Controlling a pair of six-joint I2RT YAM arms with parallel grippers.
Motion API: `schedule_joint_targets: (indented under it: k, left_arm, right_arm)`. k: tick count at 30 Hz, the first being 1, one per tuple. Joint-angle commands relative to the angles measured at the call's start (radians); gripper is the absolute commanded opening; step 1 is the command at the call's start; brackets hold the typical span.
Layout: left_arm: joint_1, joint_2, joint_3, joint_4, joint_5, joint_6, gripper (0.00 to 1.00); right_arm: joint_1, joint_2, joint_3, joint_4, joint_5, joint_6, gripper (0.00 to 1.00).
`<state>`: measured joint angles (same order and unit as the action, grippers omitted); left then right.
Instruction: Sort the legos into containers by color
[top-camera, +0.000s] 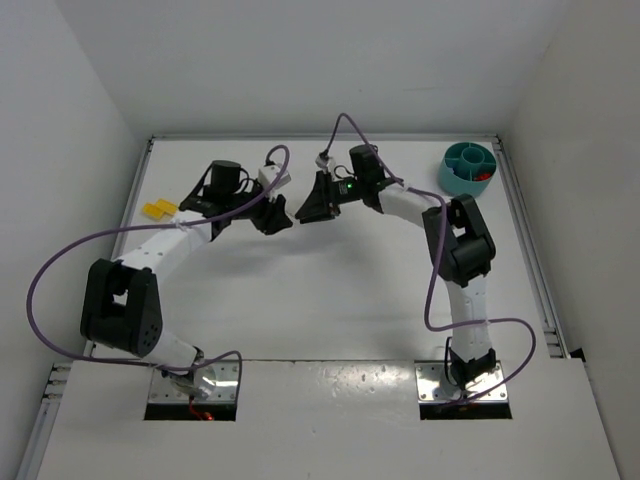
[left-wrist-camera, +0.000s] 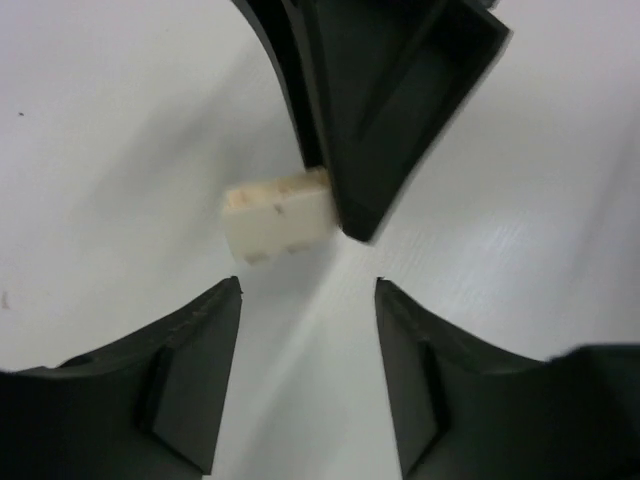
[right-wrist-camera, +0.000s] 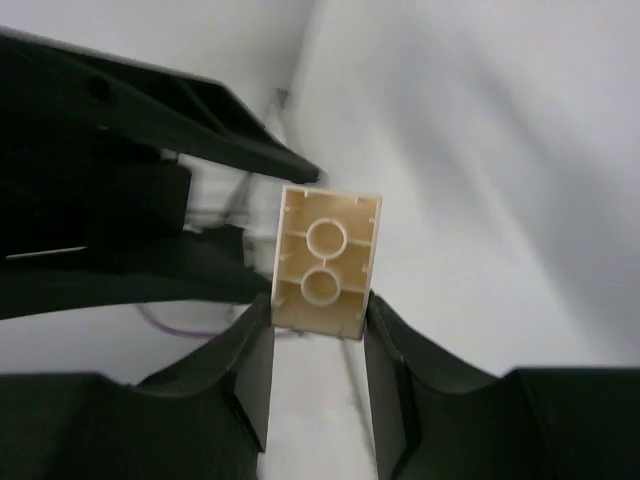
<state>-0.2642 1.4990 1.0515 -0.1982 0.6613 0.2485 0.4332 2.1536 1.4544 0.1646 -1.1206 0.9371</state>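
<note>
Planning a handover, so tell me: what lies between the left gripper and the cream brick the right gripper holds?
Nothing: in the left wrist view only bare white table shows between the left gripper and the cream brick.

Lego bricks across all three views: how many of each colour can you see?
Yellow plastic bricks, far left: 2
Red plastic brick in the round teal tub: 1
Cream plastic brick, gripped by the right hand: 1
Total: 4
</note>
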Motion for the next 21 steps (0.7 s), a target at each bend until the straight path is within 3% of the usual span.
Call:
schedule_joint_targets:
  k: [1,2,4,10,21]
  left_arm:
    - [0.020,-0.095,-0.019,0.037,0.079,-0.018,0.64]
    - [0.032,-0.095,-0.028,0.037,0.105,-0.018,0.72]
    - [0.063,-0.106,-0.018,0.008,0.148,-0.018,0.79]
    - [0.109,-0.010,0.079,-0.078,0.374,-0.205,0.79]
    - [0.109,0.012,-0.019,0.312,0.501,-0.817,0.77]
  right_arm:
    - [-0.030,-0.138,0.192,-0.562,0.175,-0.668,0.03]
    - [-0.030,-0.150,0.222,-0.662,0.224,-0.763,0.02]
    - [-0.017,-0.188,0.219,-0.772,0.321,-0.880,0.02]
    - [-0.005,-0.302,0.156,-0.867,0.473,-1.124,0.02]
    - [0.067,-0.456,0.057,-0.815,0.677,-1.316,0.02]
